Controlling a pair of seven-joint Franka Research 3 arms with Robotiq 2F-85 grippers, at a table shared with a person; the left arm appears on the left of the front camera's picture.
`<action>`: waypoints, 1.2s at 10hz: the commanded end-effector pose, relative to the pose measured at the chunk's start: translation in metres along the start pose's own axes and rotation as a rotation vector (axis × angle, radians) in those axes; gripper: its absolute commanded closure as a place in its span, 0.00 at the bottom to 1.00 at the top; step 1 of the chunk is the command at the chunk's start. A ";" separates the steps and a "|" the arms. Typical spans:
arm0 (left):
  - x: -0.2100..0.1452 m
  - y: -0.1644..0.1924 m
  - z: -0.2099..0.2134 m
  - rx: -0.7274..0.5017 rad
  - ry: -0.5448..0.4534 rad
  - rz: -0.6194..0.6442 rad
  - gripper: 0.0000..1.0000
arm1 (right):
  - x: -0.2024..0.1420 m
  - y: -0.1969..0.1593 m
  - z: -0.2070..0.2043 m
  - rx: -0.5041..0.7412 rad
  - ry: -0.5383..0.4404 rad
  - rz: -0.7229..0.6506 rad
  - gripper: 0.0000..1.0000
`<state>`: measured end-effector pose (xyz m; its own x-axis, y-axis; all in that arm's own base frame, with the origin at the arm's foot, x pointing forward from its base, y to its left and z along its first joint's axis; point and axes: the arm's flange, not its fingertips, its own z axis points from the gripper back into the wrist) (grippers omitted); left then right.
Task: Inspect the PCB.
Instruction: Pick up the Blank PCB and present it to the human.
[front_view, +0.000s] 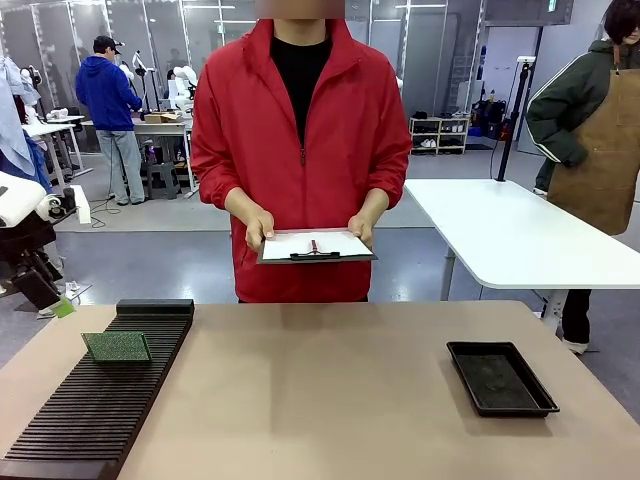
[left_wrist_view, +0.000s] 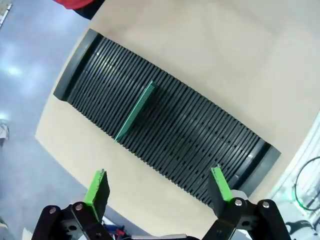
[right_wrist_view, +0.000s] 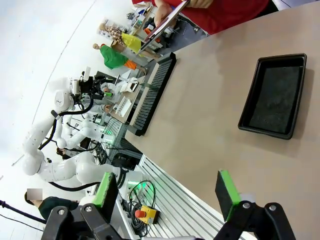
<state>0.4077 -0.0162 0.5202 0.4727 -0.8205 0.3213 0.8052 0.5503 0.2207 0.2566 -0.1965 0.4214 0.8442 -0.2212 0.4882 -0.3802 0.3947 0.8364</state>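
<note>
The PCB is a small green dotted board standing on edge in a slot of the long black ribbed rack at the table's left. In the left wrist view the PCB shows edge-on across the rack, well beyond my left gripper, which hangs open and empty above the table edge. From the front, the left gripper sits just off the table's left edge. My right gripper is open and empty, high over the table's near edge.
A shallow black tray lies at the right, also in the right wrist view as the tray. A person in a red jacket stands at the far side holding a clipboard with both hands. The table middle is bare.
</note>
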 end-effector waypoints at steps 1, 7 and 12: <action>0.002 -0.002 -0.001 0.000 0.004 -0.006 0.00 | 0.002 0.000 0.002 0.012 -0.007 0.020 0.00; 0.002 0.040 -0.091 -0.008 0.130 -0.641 0.00 | 0.002 0.000 0.002 0.012 -0.007 0.020 0.00; 0.017 0.068 -0.163 0.049 0.256 -0.593 0.00 | 0.002 0.000 0.002 0.012 -0.007 0.020 0.00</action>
<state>0.5169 -0.0135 0.3915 -0.0056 -0.9978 -0.0658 0.9461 -0.0266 0.3229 0.2564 -0.1967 0.4214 0.8441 -0.2213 0.4884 -0.3803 0.3951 0.8363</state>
